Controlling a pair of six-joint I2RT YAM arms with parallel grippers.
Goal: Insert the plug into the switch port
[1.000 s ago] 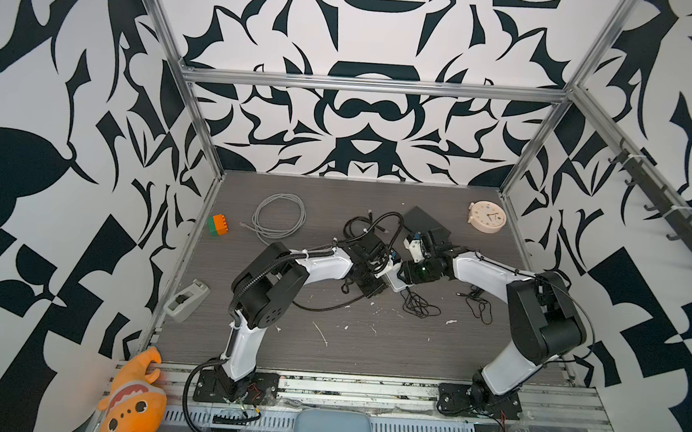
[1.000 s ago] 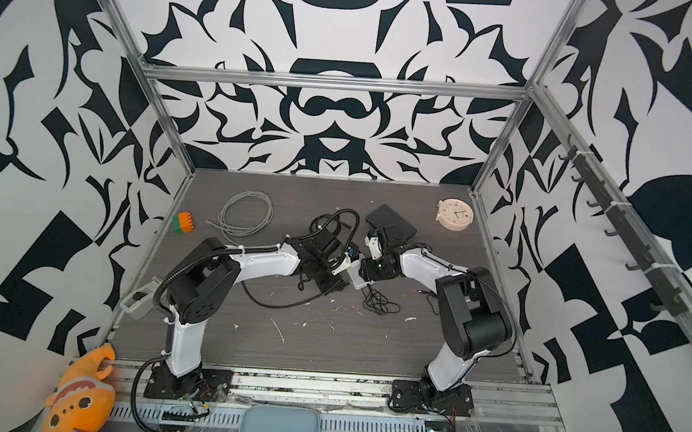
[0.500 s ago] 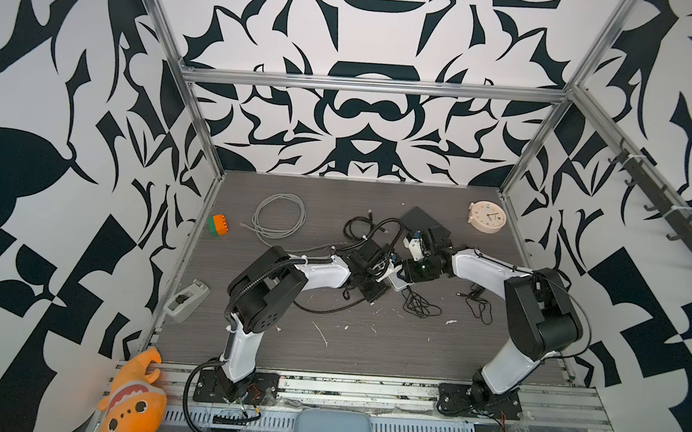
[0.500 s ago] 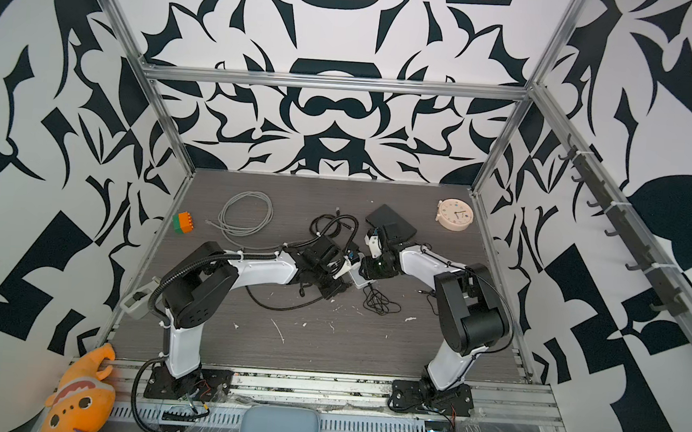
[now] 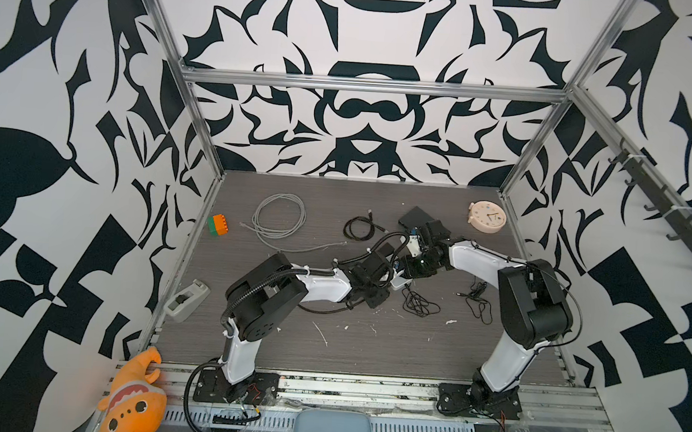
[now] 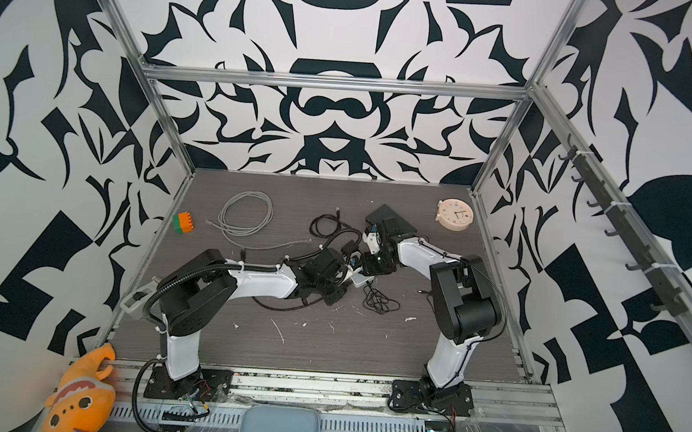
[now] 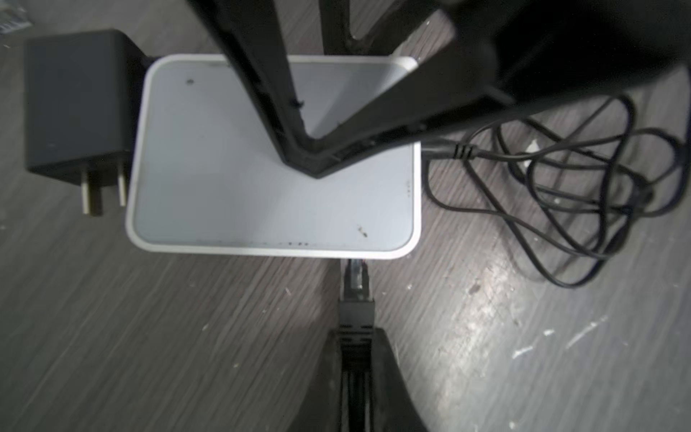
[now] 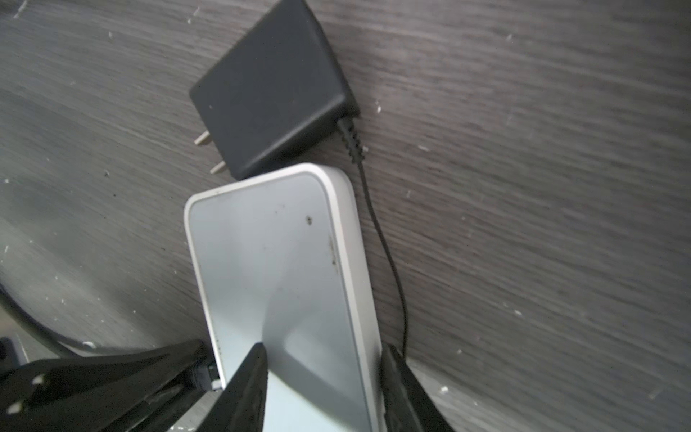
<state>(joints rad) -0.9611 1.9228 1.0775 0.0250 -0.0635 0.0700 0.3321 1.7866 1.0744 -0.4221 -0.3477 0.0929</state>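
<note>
So the left arm (image 5: 322, 286) has shifted a bit toward the front since 1 second ago. The left tool (image 7: 355, 348) is pinching the plug (image 7: 356, 288), tip touching the edge of the switch (image 7: 224, 168). The right tool (image 8: 325, 355) is half spread, 1 finger (image 8: 246, 381) resting on the switch top, mid tabletop (image 5: 327, 341).

No legible text or labels.
</note>
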